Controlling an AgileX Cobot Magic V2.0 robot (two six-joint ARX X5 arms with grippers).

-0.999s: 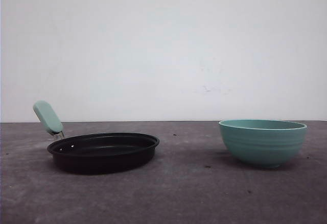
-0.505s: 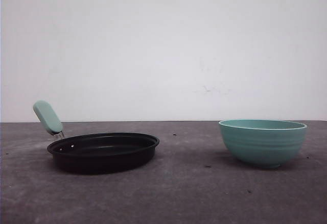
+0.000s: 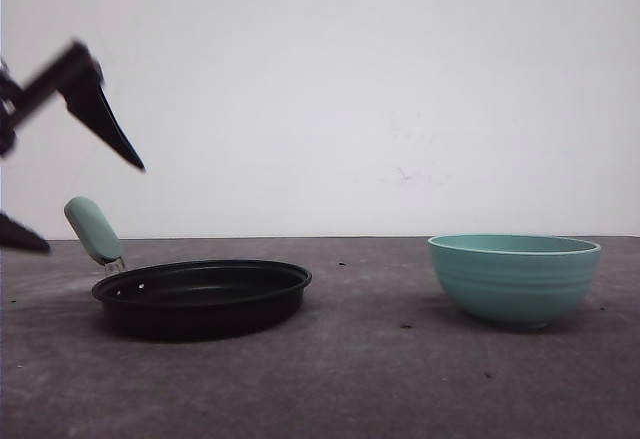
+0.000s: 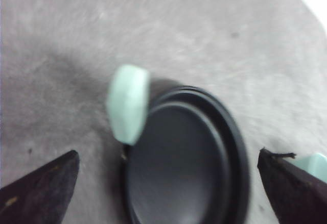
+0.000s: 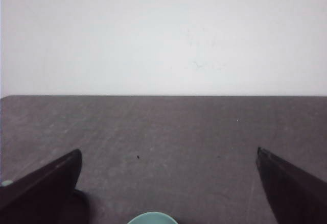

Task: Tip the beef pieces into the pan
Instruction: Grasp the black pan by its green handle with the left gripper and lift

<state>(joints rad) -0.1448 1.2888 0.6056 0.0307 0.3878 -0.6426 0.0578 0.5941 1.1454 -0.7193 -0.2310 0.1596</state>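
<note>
Your left claw (image 3: 60,159) is wide open and holds nothing; it hangs above the pan's mint handle (image 3: 93,229), near the tabletop's (image 3: 380,379) left edge. The pan (image 3: 205,297) lies just below it. Your right claw (image 5: 168,193) is also open and empty, back from the teal bowl (image 3: 515,279). Beef pieces I cannot see; probably they are inside the bowl.

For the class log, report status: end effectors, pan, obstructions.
Left end effector open above pan handle. Right end effector open, empty. Pan empty. Nothing obstructing.
</note>
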